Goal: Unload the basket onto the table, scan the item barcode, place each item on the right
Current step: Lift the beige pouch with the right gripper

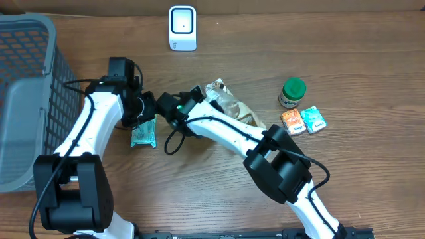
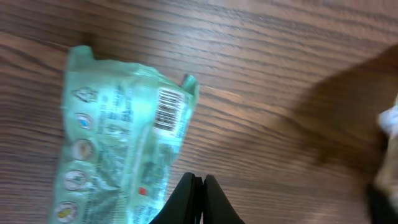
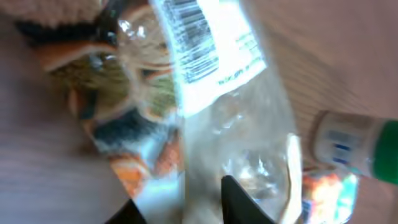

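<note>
Step in hand, by my reading: choosing and taking up an item; no barcode has yet been presented to the scanner [image 1: 182, 28], which stands at the far edge of the desk [image 1: 358, 179], well apart from both arms. The right gripper [image 3: 183, 208] sits over the middle of the clear snack bag [image 1: 229, 106], which lies flat at mid-desk with its white barcode label [image 3: 193, 46] facing up. The jaws stand a little apart, with the bag's plastic showing in the gap. I cannot tell whether either finger touches it, and nothing is firmly pinched. The left gripper [image 2: 198, 193] is closed tight on nothing and hangs over bare wood just beside the green packet [image 2: 118, 149], whose barcode [image 2: 168, 109] also faces up. The right arm reaches low across the desk from the near right, its wrist turned toward the bag. The left arm is bent in from the near left beside the basket [image 1: 26, 99]. Next move, as I judge it: one gripper must take a sure hold on its item, lift it clear and carry it to the scanner with the code turned to the window. Thin film may slip or crumple over the label.
</note>
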You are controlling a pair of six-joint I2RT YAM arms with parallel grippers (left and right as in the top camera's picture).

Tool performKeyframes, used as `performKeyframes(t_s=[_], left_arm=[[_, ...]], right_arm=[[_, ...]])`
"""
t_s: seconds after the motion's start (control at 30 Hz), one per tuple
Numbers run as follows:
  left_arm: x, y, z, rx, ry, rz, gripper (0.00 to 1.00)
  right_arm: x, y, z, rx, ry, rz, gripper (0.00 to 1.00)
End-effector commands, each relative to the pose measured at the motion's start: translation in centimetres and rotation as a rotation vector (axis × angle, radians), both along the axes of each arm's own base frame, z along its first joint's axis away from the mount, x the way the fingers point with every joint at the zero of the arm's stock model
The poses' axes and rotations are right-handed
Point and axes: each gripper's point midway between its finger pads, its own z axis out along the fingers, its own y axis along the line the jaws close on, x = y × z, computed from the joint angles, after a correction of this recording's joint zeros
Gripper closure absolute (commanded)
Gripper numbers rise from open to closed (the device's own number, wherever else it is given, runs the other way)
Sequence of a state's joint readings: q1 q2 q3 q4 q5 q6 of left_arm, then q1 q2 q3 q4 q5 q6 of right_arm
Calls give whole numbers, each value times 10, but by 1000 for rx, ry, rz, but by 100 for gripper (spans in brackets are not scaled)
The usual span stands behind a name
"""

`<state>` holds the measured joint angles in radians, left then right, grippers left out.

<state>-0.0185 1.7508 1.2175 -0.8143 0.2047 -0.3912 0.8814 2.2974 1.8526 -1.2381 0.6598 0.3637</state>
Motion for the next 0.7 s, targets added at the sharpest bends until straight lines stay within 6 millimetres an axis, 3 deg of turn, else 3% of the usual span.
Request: performKeyframes(t_s=[0.0, 0.23, 0.33, 0.43, 0.5, 0.67], left_arm=[[1, 12, 0, -7, 2, 49, 96], [1, 10, 0, -9, 1, 45, 96], [0, 7, 0, -9, 2, 36, 96], [-1, 0, 0, -12, 2, 18, 96], [-1, -5, 0, -12, 1, 4, 95], [-1, -20, 1, -9, -8, -39, 93]], right_arm=[[-15, 21, 8, 157, 100, -8, 65], [-15, 45, 69, 488, 238, 35, 48], [-3, 32, 95, 586, 239, -9, 42], [20, 2, 106, 632, 212, -86, 42], [31, -17, 105, 658, 220, -141, 44], [42, -41, 87, 723, 279, -230, 71]])
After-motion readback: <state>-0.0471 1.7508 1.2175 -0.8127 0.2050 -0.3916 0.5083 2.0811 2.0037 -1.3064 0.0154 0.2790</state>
